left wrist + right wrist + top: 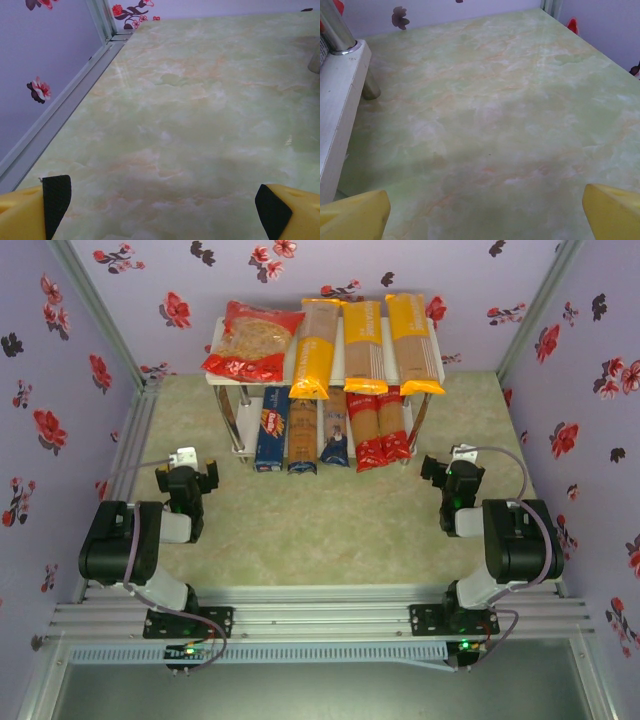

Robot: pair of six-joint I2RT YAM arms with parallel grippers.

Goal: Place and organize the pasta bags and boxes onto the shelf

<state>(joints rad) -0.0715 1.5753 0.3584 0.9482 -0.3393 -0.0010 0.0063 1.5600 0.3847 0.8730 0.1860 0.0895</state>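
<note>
The white two-tier shelf point(222, 380) stands at the back of the table. On its top board lie a wide red bag point(252, 340) and three long yellow-orange bags point(362, 345). On the lower board lie a dark-blue box point(271, 430), a brownish box point(302, 437), a shorter blue box point(335, 440) and two long red bags point(380, 430). My left gripper point(192, 478) is open over bare table, its fingertips point(56, 205) wide apart. My right gripper point(444, 472) is open too, empty, with the shelf's lower board point(340, 95) at its left.
The green marbled tabletop point(320, 520) is bare between the arms and the shelf. Floral purple walls close in the left, right and back. A metal rail point(60, 105) runs along the left edge. A shiny shelf leg point(337, 30) stands near the right gripper.
</note>
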